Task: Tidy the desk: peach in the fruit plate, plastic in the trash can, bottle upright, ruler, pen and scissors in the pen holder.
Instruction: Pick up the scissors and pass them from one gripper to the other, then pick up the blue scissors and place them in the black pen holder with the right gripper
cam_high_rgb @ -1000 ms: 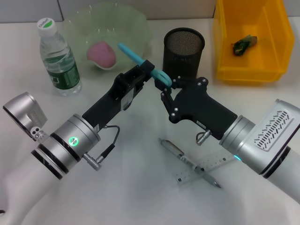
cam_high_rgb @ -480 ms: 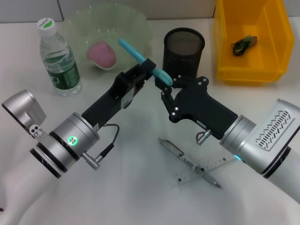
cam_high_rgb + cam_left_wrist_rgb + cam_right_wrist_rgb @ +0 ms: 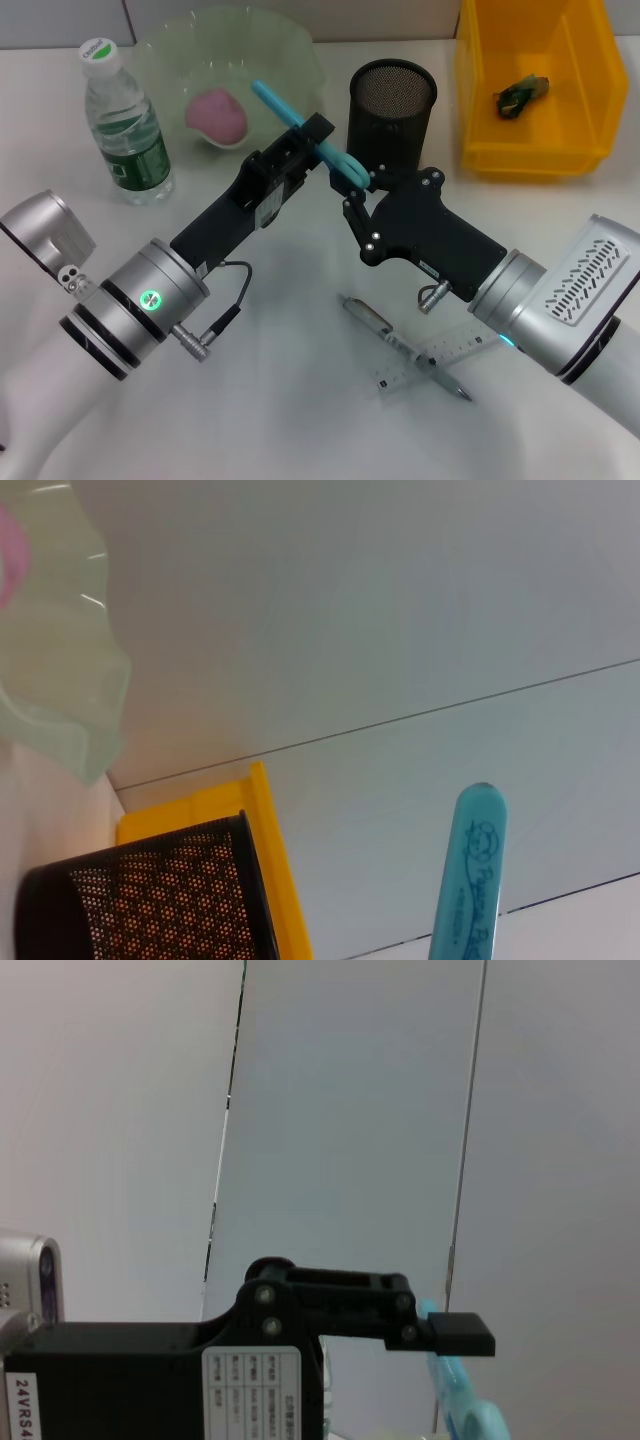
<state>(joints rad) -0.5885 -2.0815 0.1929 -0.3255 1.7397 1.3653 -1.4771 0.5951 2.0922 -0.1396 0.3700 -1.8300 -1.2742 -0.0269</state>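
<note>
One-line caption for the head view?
Left gripper releases scissors beside the pen holder; right gripper meets the handles.

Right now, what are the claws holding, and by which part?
The left claw is letting go of the teal scissors around mid-length; the right claw meets them at the handle loops, though whether it is gripping cannot be told.

Teal plastic scissors with dark blue print; black honeycomb-mesh pen holder; pink peach in pale green translucent plate; yellow plastic bin; clear, green-labelled, white-capped bottle; silver pen

Teal scissors aloft, beside pen holder
</note>
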